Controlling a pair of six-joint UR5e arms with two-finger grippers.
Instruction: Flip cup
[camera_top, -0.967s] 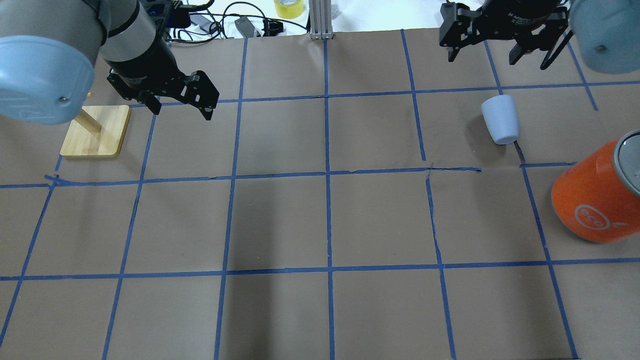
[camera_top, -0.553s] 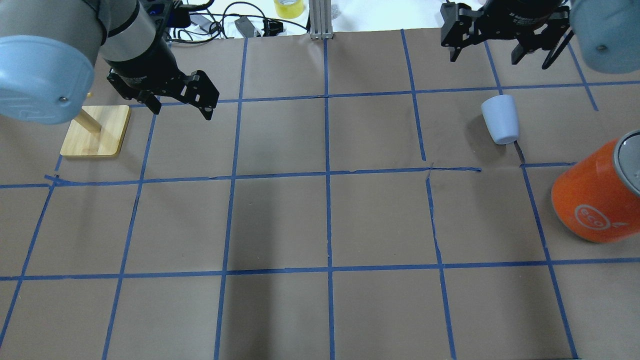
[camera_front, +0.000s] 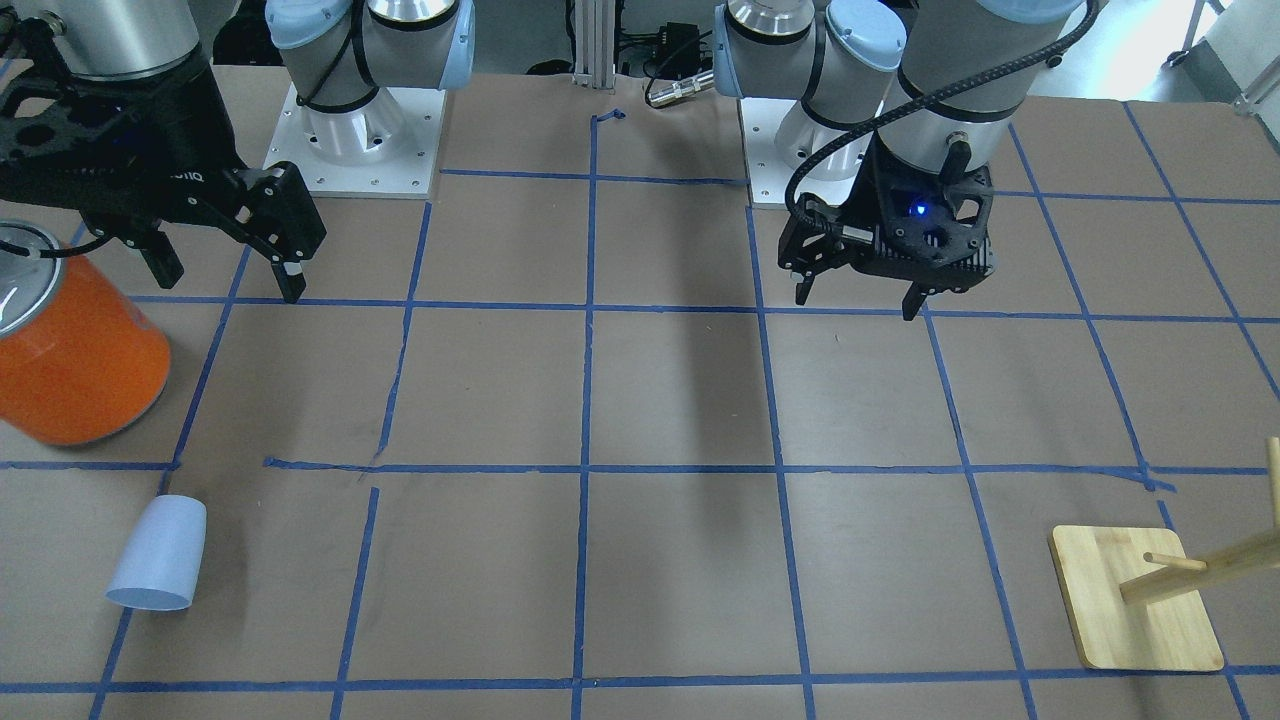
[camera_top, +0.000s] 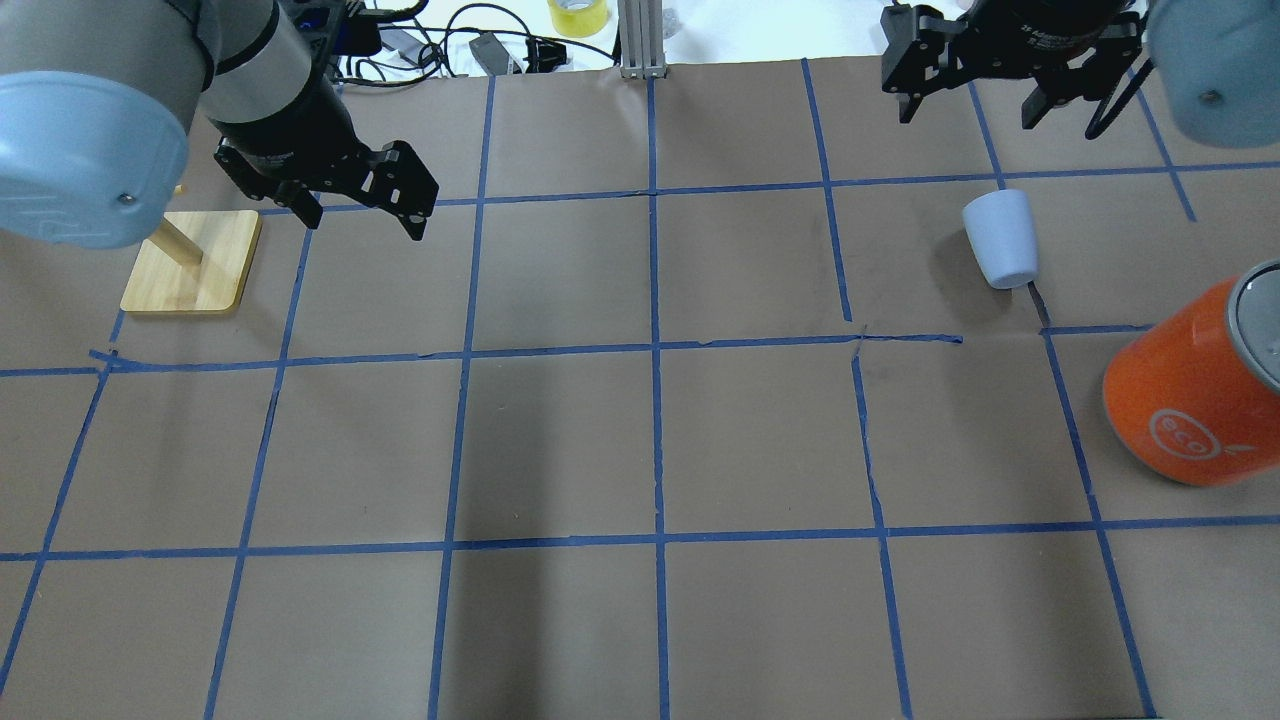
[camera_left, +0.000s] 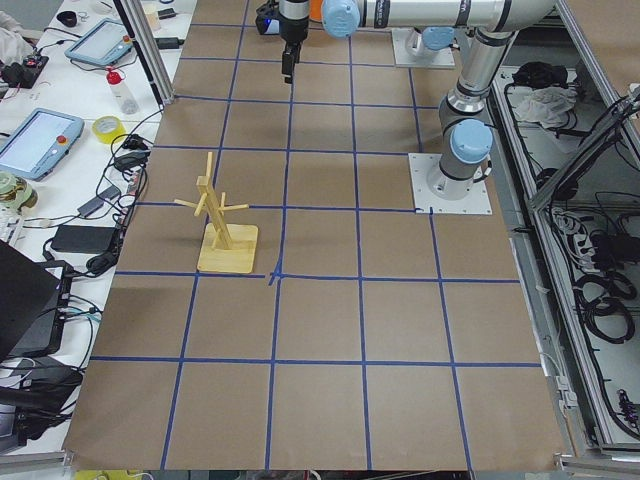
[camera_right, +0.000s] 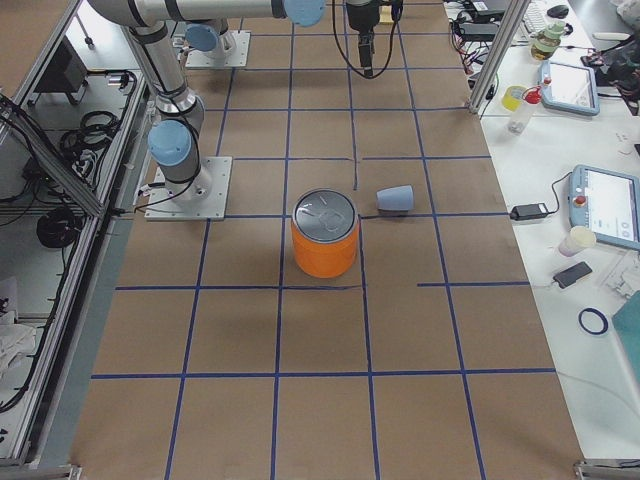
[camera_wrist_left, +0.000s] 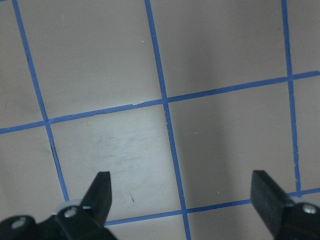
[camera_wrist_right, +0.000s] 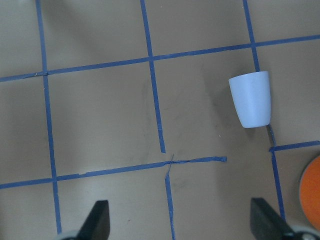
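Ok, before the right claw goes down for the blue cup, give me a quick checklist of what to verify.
1. Right claw open: ok, jaws wide apart, nothing in them.
2. Cup free to grasp: ok, lying on its side, nothing touching it.
3. Right claw centred over the cup: not ok, in the right wrist view the cup sits off toward one finger, not midway.
4. Orange can clear of the cup: ok, they are apart, though the can is near enough to watch.
5. Left claw out of the way: ok, open, across the table by the wooden stand.
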